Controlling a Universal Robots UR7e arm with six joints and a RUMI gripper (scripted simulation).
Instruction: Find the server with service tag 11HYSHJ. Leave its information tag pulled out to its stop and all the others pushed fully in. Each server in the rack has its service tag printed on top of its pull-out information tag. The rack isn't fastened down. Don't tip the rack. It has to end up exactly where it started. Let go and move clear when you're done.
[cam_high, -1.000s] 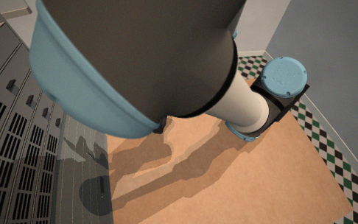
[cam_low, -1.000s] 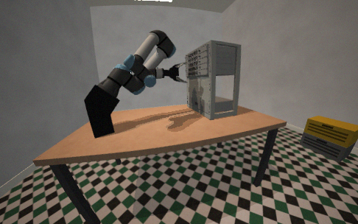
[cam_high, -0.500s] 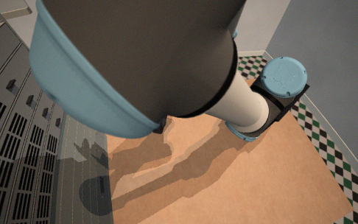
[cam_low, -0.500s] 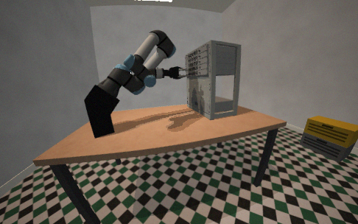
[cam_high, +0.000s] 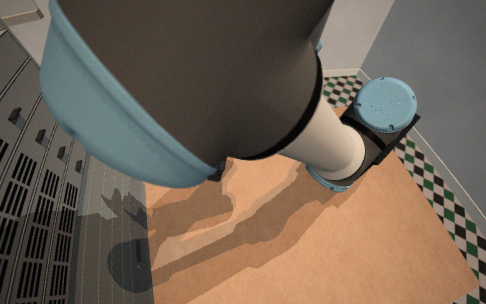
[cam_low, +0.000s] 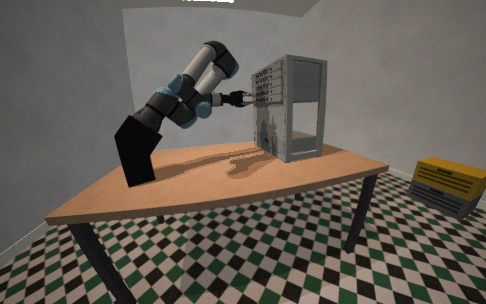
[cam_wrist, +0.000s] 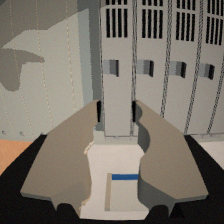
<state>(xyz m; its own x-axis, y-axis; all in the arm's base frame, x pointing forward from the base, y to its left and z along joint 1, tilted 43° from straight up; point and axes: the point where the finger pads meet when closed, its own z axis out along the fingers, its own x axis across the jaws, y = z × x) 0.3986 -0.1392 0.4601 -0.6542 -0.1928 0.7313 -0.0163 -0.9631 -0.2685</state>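
My fingers (cam_low: 250, 98) stood narrowly parted, grasping nothing; near the worktop's (cam_high: 350, 240) (cam_low: 225, 185) (cam_wrist: 7, 155) far edge, the rack (cam_high: 92, 200) (cam_low: 288, 115) (cam_wrist: 65, 110) probably needed gentle, straight moves.

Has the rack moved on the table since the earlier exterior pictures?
No, the rack shows no visible shift; its foot meets the table at the same place.
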